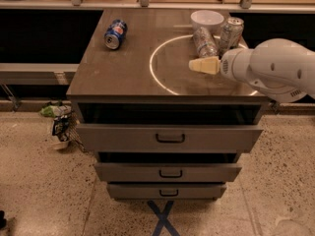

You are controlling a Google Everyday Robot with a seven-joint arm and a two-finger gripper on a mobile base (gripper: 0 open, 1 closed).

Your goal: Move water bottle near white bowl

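Note:
The water bottle (204, 41), clear and crinkled, lies on its side on the table top, just in front of the white bowl (207, 19) and touching or almost touching it. My gripper (204, 65), cream-coloured at the end of the white arm, hovers just in front of the bottle, apart from it, and points left. It holds nothing that I can see.
A silver-green soda can (230, 32) stands just right of the bottle. A blue soda can (115, 34) lies at the table's far left. A white circle (153, 68) is marked on the table top. Drawers (170, 137) below stand partly open.

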